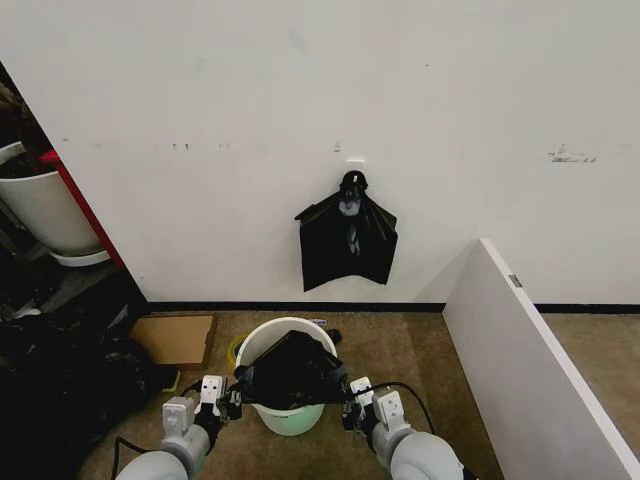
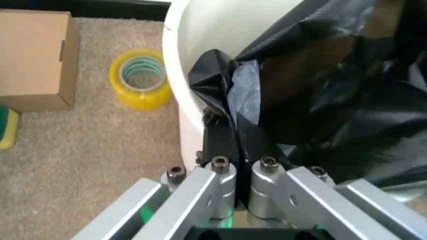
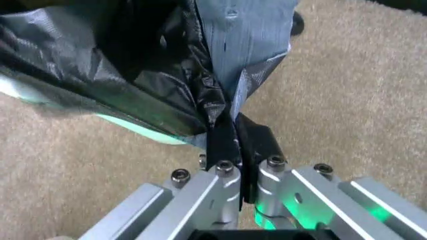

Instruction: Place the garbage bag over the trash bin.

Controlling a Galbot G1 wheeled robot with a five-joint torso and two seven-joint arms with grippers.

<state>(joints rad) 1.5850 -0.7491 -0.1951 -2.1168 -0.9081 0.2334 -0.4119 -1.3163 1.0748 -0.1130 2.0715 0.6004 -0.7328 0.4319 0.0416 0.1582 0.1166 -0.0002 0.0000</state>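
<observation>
Holding the bag (image 1: 292, 372) stretched between both grippers, directly above the bin (image 1: 262, 338) on the carpeted floor before the white wall. Left gripper (image 1: 232, 401) clamped on the bag's left edge, just outside the bin's left wall; in the left wrist view, jaws pressed together on a pinched fold of black film (image 2: 230, 135), with the bin's cream wall (image 2: 200, 60) touching or just beside that fold. Right gripper (image 1: 349, 408) likewise closed on the opposite edge, just off the bin's right side; in the right wrist view, film gathered between shut jaws (image 3: 227, 145), with the bin's pale lower wall (image 3: 133, 127) beyond and carpet beneath.

Bag spanning the near half of the mouth, long axis running left to right from gripper to gripper, sagging partly inside. Far rim (image 1: 290, 322) bare and uncovered. Near rim hidden under the film; whether the mouth already passes outside the rim there, not determinable.

Critical relation: bin centred between the two grippers, each about equally near, both at roughly rim height. Judged: bag mouth open but not yet seated round the full rim. Judged risk: thin film slipping or tearing at the pinch points if pulled against the rim.

Also present, clear of the work: tape roll (image 2: 141, 77) and cardboard box (image 2: 33, 60) left of the bin; bunch of black bags (image 1: 347, 245) hanging on the wall.
</observation>
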